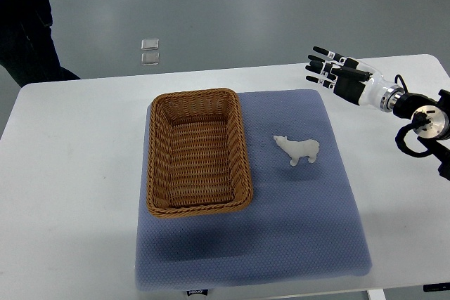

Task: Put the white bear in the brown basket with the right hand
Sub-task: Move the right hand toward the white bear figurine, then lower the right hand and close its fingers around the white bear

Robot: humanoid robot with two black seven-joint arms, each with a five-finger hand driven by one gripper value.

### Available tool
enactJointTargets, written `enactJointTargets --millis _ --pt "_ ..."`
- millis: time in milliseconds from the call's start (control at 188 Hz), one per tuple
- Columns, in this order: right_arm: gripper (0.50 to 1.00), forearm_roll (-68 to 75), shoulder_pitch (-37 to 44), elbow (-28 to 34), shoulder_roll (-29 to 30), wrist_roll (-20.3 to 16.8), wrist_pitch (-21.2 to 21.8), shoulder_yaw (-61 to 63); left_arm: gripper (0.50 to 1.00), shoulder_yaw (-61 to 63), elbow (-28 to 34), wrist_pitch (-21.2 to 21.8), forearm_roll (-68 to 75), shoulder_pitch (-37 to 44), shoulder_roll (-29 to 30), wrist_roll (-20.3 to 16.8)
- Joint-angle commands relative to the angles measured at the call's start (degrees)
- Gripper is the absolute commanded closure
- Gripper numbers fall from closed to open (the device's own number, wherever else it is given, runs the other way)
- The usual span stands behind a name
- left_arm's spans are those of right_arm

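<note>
Bare mat (295,201) around bear (298,150), hand (336,73) apart

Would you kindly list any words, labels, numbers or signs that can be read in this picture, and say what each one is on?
No text can be read here.
A small dark tag on the near edge of the blue mat carries light print, too small and blurred to read.
The brown basket, the white bear and the right hand show no lettering.

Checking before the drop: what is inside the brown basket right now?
Nothing shows inside the brown basket: only its bare woven floor and walls. The white bear lies outside it on the blue mat. The mat under the basket is hidden.
</note>
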Motion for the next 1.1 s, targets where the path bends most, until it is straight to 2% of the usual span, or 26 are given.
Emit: enactJointTargets --millis 0,277,560,704,955,1093 --pt "0.572 0.0 0.0 0.0 0.1 0.0 0.2 0.1 0.5 0.1 0.1 0.0 0.0 0.0 0.0 0.0" --pt "0.572 -1.3 -0.1 0.5 0.3 0.0 1.6 -0.3 0.5 0.2 0.2 0.0 0.0 0.0 0.0 0.0" --pt "0.572 -14.2 -0.2 1.1 -0.5 0.3 2.9 -0.3 0.5 0.2 0.6 0.2 0.0 0.0 0.0 0.0" --pt "0.572 -20.2 -0.3 1.2 -0.7 2.7 6.0 -0.2 0.5 0.2 0.7 0.2 0.0 0.0 0.0 0.0" --pt "0.572 -30.8 0.2 2.6 -0.8 3.2 6.0 -0.2 0.5 0.2 0.7 0.2 0.0 0.0 0.0 0.0" --pt "0.572 -38.5 -0.3 7.7 -2.6 7.5 6.0 -0.5 0.5 0.2 0.7 0.2 0.0 0.0 0.0 0.0"
